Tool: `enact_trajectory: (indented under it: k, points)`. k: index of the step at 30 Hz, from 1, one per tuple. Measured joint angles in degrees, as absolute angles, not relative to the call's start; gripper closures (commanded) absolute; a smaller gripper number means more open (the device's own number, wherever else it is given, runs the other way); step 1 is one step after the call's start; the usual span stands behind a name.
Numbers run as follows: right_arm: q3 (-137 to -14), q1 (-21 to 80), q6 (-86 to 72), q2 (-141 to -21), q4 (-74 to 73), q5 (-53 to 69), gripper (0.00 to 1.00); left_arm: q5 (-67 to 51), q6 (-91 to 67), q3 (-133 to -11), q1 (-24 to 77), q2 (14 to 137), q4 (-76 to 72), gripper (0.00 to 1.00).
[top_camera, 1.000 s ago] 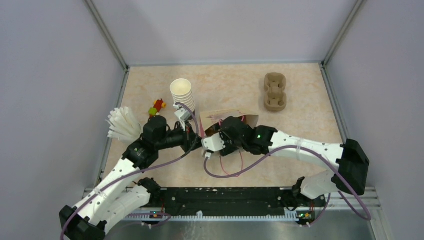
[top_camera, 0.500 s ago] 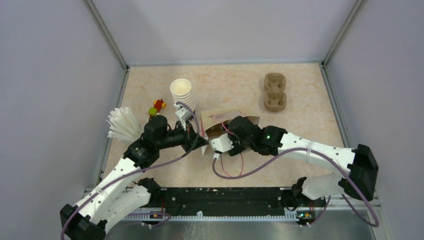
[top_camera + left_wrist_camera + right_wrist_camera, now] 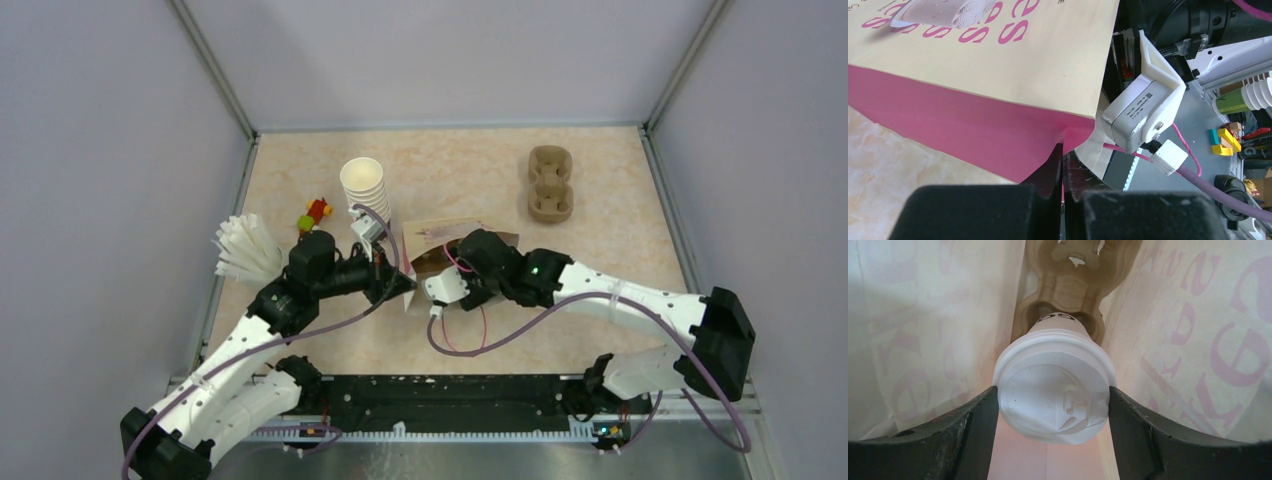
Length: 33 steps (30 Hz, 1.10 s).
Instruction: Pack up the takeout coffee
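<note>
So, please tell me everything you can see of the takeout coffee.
The takeout coffee is a small white paper cup with a round white plastic lid bearing a moulded sip tab. Black lettering shows on its side. It is above a well of the brown cardboard carrier inside the paper bag. The right gripper holds it, one finger against each side of the lid rim.

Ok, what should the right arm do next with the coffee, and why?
Probably lower the cup into the well, then open the right gripper and let go: the cup doesn't yet look seated in the carrier inside the bag, which the left gripper pinches by its edge.
</note>
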State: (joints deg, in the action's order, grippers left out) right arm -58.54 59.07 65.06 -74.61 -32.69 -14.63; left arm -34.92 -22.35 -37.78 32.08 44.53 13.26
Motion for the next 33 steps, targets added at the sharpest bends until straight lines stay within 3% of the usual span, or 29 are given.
enact_trajectory:
  k: [33]
  points:
    - [-53.1, 59.1, 67.1, -75.5, -25.6, -16.1, 0.53, -35.1, -22.3, -37.8, 32.1, 45.3, 13.2, 1.00]
